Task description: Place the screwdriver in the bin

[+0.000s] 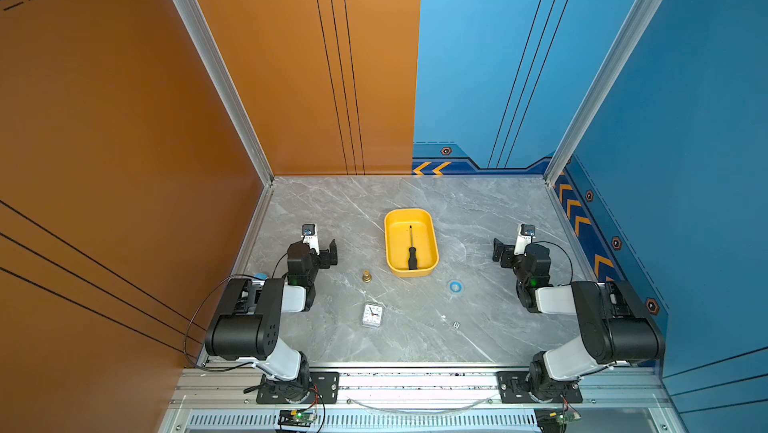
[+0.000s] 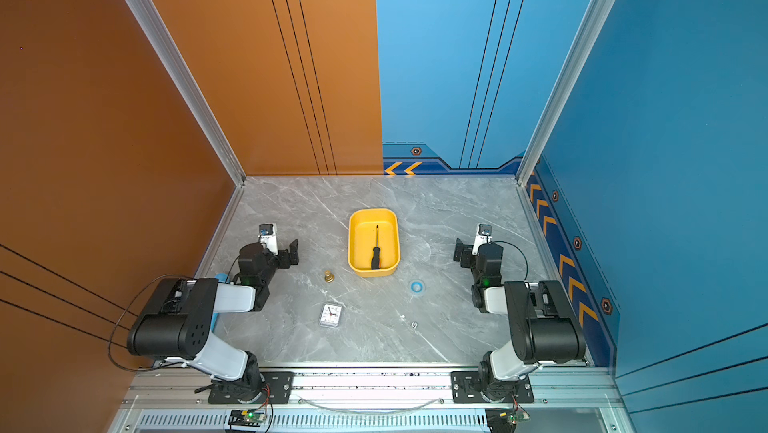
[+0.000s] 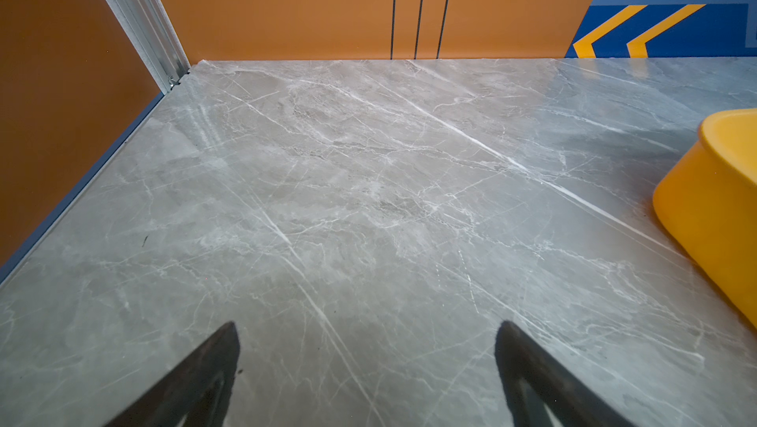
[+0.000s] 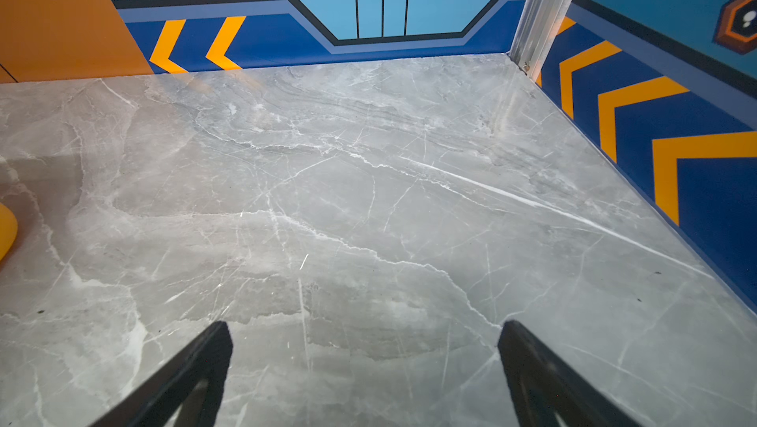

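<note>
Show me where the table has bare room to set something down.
Widest: the strip between the bin and the back wall. Also bare: between bin and right arm, and between clock and die near the front. Crowded: just before the bin, where the brass piece and blue ring sit.

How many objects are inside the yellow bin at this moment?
1. The screwdriver lies lengthwise on the floor of the bin, handle at the near end, tip at the far end. Nothing else shows inside.
</note>
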Motion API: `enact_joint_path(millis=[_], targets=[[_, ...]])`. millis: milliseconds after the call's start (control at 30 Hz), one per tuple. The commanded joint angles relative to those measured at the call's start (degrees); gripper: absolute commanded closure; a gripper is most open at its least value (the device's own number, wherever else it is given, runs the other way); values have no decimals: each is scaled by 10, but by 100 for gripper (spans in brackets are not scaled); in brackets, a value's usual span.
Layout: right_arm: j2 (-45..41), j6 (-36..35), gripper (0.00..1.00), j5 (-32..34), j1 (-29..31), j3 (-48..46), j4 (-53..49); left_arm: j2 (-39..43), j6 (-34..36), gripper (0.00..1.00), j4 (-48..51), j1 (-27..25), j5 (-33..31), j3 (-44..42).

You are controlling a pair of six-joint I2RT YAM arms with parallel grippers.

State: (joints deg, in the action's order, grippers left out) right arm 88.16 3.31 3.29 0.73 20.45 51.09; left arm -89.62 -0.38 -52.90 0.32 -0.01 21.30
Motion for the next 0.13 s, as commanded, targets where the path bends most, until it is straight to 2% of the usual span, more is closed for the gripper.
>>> enact_joint_path(millis=[0,100], targets=[[5,3,0,5,0,10,9,0,8,2,5,1,-7,7],[5,2,0,4,0,10,9,0,8,2,4,1,-6,7]])
